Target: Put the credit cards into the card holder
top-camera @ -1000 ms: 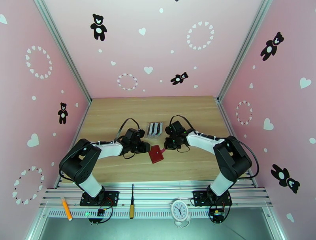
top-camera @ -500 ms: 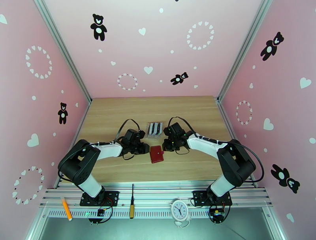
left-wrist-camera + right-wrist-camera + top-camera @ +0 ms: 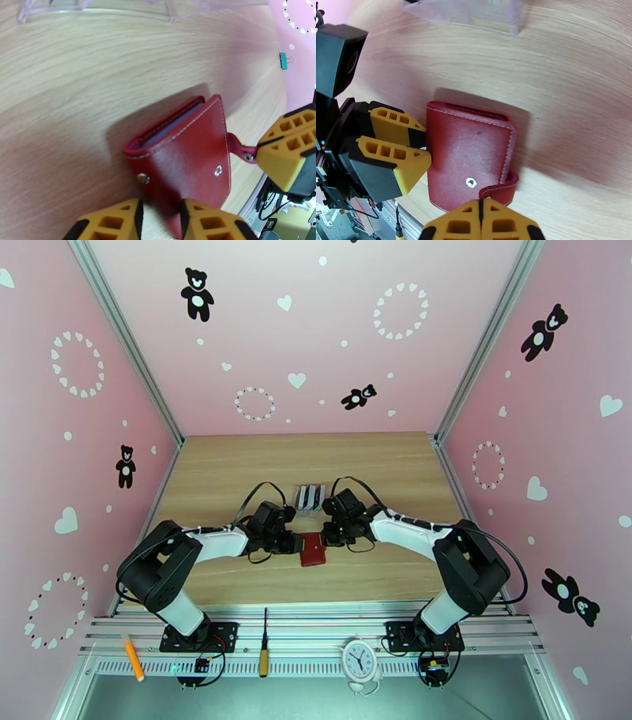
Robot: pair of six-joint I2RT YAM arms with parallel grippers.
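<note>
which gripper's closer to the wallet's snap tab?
Right: the right gripper pinches the snap tab; the left gripper clamps the opposite edge of the card holder.

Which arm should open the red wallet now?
Right, probably. The right jaws look shut on the tab of the wallet, ready to peel it open, while the left jaws pinch the opposite edge, steadying it.
</note>
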